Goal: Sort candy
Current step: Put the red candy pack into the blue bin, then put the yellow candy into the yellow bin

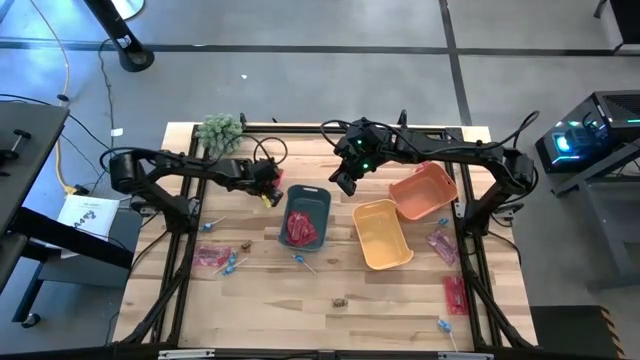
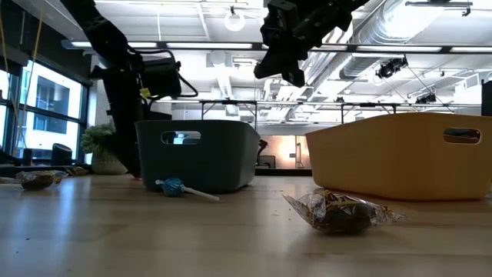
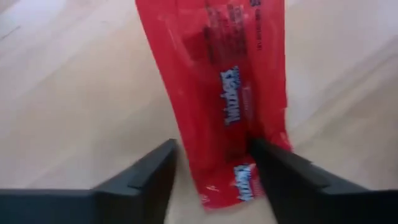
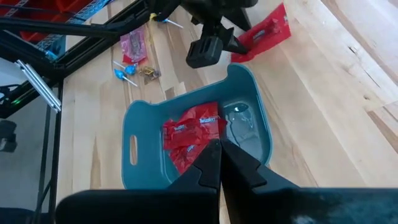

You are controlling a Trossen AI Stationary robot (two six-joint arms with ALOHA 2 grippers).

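Observation:
My left gripper (image 1: 268,185) hangs left of the grey-blue bin (image 1: 307,215), closing on a red wrapped packet (image 3: 217,81). The right wrist view shows that packet (image 4: 264,32) sticking out past the bin's far corner. My right gripper (image 4: 219,149) is shut and empty above the bin, over several red packets (image 4: 189,134) lying on its floor. Loose candy lies flat on the table: pink packets (image 1: 212,255) and a lollipop (image 1: 235,265) on the left, a lollipop (image 2: 173,187) before the bin, a brown piece (image 2: 342,211) near the front, and pink packets (image 1: 442,243) on the right. My left gripper has the red packet between its two fingers at the packet's near end (image 3: 239,177). The fingers (image 3: 280,177) lie along its length. The rest of the packet stretches out beyond the fingertips, flat on the table.
A yellow bin (image 1: 381,233) and an orange bin (image 1: 423,190) stand right of the grey-blue one. A fuzzy green plant ball (image 1: 220,130) sits at the far left corner. A dark frame runs along the table's edges. Bare wood lies near the front edge.

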